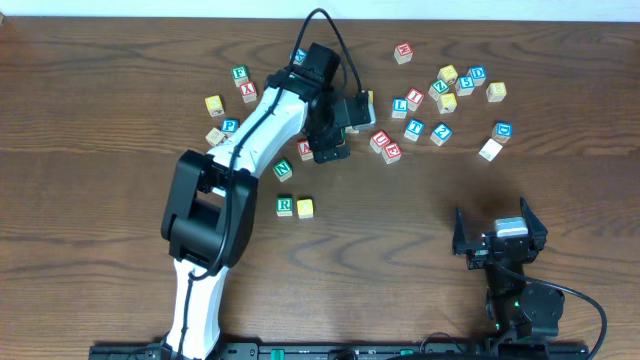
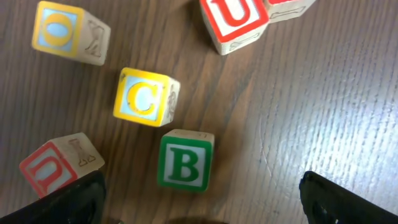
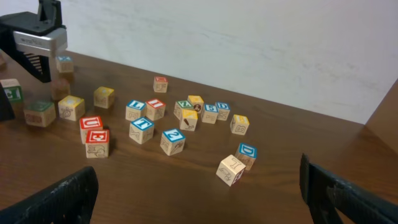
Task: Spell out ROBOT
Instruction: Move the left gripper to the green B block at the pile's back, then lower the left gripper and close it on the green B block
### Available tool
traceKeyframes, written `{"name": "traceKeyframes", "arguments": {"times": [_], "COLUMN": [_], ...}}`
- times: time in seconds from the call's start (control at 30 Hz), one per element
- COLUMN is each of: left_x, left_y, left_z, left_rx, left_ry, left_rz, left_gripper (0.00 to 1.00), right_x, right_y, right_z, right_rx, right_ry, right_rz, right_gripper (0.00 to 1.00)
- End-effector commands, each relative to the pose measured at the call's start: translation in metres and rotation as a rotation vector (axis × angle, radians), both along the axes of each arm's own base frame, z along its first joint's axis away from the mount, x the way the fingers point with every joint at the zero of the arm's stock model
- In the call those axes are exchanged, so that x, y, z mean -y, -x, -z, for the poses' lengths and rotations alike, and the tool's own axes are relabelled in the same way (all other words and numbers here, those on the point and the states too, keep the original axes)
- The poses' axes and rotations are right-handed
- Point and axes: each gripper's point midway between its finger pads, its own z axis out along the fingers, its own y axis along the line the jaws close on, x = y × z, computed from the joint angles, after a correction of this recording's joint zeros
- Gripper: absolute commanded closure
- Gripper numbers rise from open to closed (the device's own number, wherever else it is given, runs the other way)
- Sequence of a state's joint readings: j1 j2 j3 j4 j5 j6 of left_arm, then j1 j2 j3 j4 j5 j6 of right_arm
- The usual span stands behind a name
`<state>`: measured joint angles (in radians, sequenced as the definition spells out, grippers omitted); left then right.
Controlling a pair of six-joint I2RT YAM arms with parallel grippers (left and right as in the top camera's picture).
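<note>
**Left end effector open over the B, word barely begun**

Left end effector hung with its jaws spread wide and empty. The green B cube sat on the desk below, in line between them and not yet touched. Just beyond the B I saw a yellow C cube, then a yellow O cube further out, with a red U cube off to the other side. From overhead, toward the robot's base, the green R cube stood with a yellow cube just beside it. I could not read that letter, but I judged it the first O. That made two of five placed, with B, the second O and T left. I could not pick the T out of the scattered far cluster. Right end effector sat parked well apart, jaws wide, holding nothing.
</note>
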<state>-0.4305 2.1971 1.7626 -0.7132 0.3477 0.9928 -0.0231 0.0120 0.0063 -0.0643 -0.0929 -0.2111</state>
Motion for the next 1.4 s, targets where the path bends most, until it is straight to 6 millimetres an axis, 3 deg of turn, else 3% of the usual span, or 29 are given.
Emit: {"name": "traceKeyframes", "arguments": {"times": [0.0,0.3,0.57,0.73,1.17,1.37], "left_x": [-0.003,-0.005,-0.001,-0.003,0.007,0.007], "left_y": [-0.01,-0.017,-0.012,-0.008,-0.001,0.001], "left_z": [-0.003,-0.001,0.006,0.015,0.013,0.026], "left_rx": [0.007,0.021,-0.017,-0.046,-0.08,-0.106], "left_ry": [0.039,0.046,0.068,0.056,0.114,0.105], "left_rz": [-0.006,-0.014,-0.014,-0.014,0.006,0.002], "left_gripper": [0.02,0.01,0.11,0.11,0.12,0.13], "right_x": [0.002,0.002,0.001,0.002,0.001,0.001], "right_y": [0.0,0.0,0.0,0.0,0.0,0.0], "right_z": [0.0,0.0,0.0,0.0,0.0,0.0], "right_rx": [-0.002,-0.002,-0.002,-0.002,-0.002,-0.002], "right_ry": [-0.016,-0.016,-0.016,-0.016,-0.016,-0.016], "right_rz": [0.009,0.009,0.008,0.009,0.008,0.008], "right_gripper": [0.01,0.01,0.01,0.01,0.01,0.01]}}
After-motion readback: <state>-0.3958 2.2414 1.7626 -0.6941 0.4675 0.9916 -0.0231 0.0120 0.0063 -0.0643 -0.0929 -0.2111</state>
